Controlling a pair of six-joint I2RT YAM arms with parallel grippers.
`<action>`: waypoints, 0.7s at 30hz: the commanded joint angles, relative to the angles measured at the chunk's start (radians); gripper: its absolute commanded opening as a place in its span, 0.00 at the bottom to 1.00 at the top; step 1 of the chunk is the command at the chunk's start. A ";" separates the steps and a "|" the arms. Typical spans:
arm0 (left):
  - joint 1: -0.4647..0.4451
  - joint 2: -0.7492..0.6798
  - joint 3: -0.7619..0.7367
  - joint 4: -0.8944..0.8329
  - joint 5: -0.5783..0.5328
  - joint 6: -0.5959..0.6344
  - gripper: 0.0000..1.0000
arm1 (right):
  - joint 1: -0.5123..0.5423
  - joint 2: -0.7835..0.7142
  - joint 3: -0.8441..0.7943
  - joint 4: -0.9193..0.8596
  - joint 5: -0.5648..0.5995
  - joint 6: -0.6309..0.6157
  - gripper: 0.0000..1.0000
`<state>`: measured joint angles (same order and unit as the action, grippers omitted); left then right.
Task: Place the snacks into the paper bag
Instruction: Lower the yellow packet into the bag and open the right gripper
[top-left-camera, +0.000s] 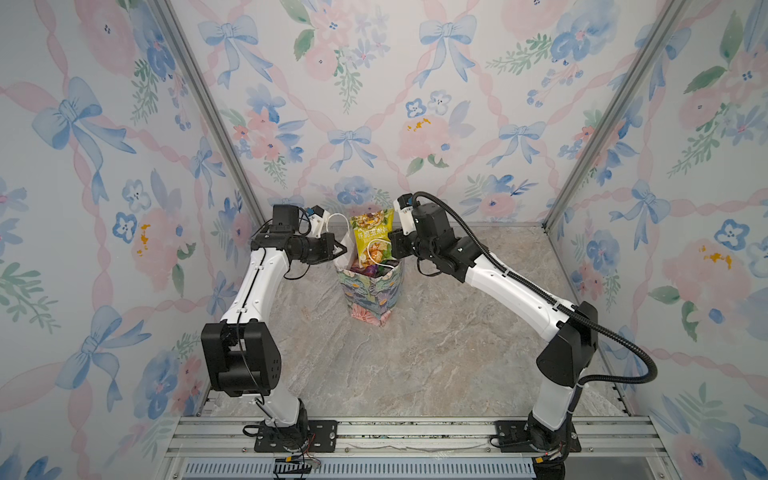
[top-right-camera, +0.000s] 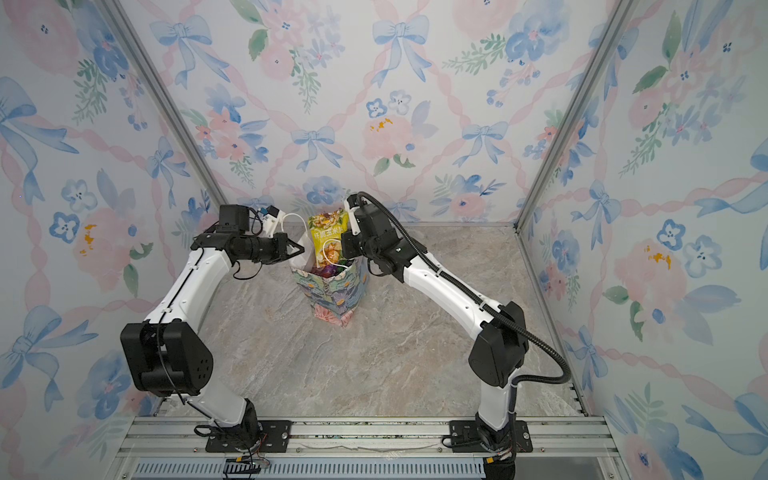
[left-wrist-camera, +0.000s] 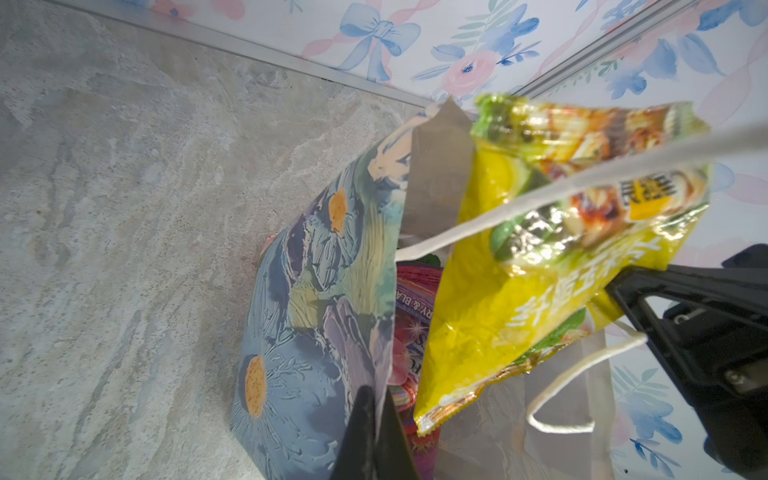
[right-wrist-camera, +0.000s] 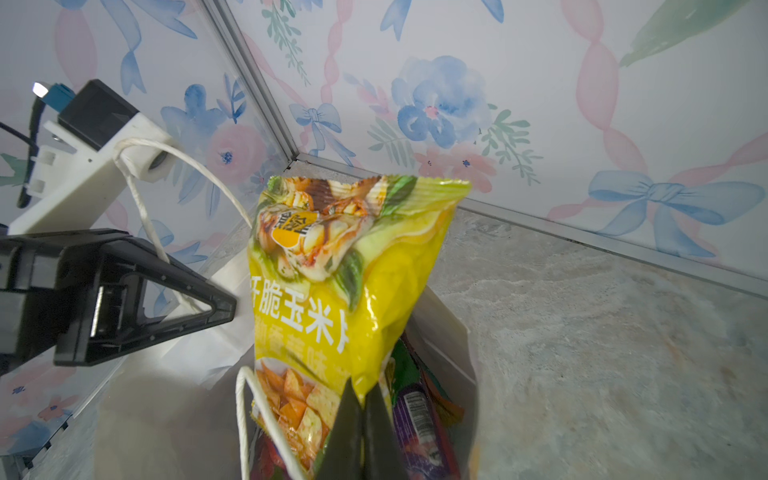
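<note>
1. The left gripper (left-wrist-camera: 370, 432) was clamped on the bag (top-left-camera: 370, 297) rim, holding the mouth wide.
2. The right gripper (right-wrist-camera: 362, 401) pinched the yellow packet (top-left-camera: 371, 235), upright and half inside the bag atop other packets (top-left-camera: 371, 271).
3. Insertion looked nearly done. Next: push the packet deeper, clear of the cord handle (right-wrist-camera: 241, 415), then release.
</note>
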<state>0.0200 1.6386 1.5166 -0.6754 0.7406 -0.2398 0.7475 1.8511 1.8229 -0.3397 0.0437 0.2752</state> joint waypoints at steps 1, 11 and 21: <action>0.002 -0.016 -0.007 0.036 0.016 0.000 0.00 | 0.009 -0.046 -0.019 0.010 -0.034 0.030 0.00; 0.002 -0.020 -0.006 0.036 0.018 0.000 0.00 | 0.013 -0.053 -0.037 0.002 -0.038 0.048 0.07; 0.004 -0.018 -0.007 0.036 0.017 0.000 0.00 | 0.012 -0.122 0.001 -0.009 0.052 -0.006 0.84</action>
<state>0.0204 1.6386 1.5166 -0.6754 0.7406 -0.2398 0.7536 1.7985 1.7962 -0.3408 0.0437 0.2981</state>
